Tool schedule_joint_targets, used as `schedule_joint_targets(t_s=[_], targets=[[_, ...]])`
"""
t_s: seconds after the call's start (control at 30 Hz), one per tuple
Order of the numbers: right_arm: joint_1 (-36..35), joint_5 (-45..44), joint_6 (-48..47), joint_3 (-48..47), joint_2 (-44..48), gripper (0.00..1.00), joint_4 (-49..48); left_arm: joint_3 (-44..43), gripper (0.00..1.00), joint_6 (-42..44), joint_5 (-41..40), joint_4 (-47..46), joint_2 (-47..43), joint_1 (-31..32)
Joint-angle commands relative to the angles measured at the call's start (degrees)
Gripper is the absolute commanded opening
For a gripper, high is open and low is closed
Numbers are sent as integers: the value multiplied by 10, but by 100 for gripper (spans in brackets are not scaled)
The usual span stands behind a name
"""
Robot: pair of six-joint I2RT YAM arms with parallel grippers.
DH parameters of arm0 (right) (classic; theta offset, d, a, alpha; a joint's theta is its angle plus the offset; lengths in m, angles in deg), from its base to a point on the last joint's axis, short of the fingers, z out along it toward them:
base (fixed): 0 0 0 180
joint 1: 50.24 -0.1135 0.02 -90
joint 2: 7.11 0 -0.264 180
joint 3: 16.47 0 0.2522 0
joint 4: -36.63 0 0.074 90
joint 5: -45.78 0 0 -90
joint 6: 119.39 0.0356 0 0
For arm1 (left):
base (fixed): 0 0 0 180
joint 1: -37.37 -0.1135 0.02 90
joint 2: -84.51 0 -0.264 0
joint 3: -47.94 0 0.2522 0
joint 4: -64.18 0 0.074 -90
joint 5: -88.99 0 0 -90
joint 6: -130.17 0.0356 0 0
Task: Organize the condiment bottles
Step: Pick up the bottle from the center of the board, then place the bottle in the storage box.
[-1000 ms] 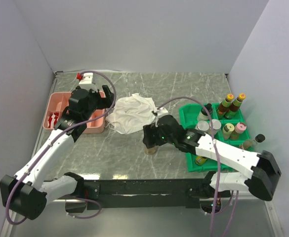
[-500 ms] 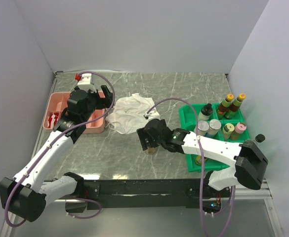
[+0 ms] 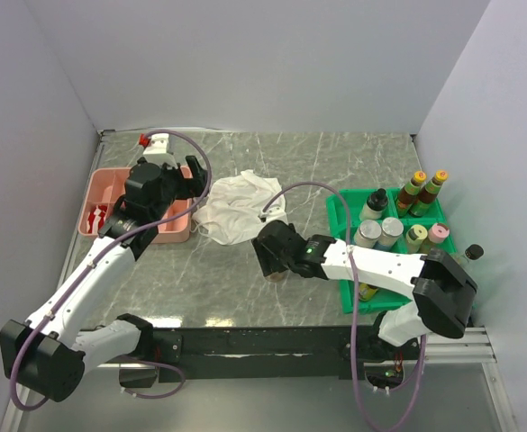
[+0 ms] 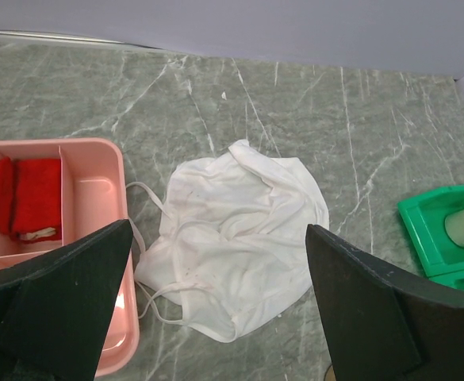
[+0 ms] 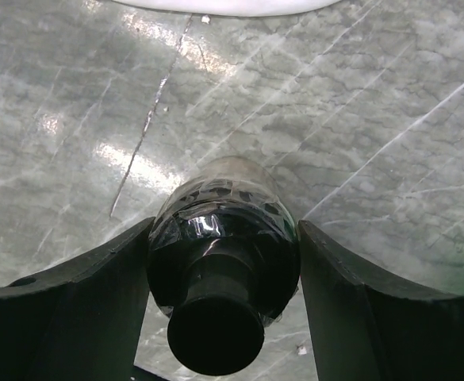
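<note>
Grey marble table, plain pale walls on three sides. Left arm and right arm reach in from the bottom edge of the top view.

Green tray sits right of centre and pink tray at the left. White cloth lies crumpled between them, nearer the pink one.

Left gripper hangs over the cloth and the pink tray's right rim, fingers spread wide, nothing between them.

Right gripper is at lower centre of the top view, between cloth and green tray, closed onto a dark bottle. Both its fingers press the bottle's sides in the wrist view. Bottle is upright, black cap toward the camera, base at the marble; can't tell if it's resting or just off it.

Other bottles are in the green tray:
- Two yellow-capped bottles at its upper right corner.
- Black-capped bottle left of them.
- Two silver-lidded jars side by side mid-tray.
- Pale-capped bottle and pink-capped bottle just right of those.

Tilted bottle is at the tray's right edge; inside or outside, can't tell. Red item lies in the pink tray's left compartment.
</note>
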Motion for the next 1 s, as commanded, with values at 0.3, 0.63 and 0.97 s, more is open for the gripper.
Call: schedule_joint_targets(t_s=[0.3, 0.63, 0.97], targets=[[17, -74, -16, -47, 74, 50, 26, -6, 97, -5, 5, -14, 0, 2], [171, -88, -50, -54, 148, 48, 31, -9, 97, -3, 9, -12, 3, 5], [322, -124, -65, -70, 135, 48, 6, -10, 97, -2, 13, -9, 5, 6]])
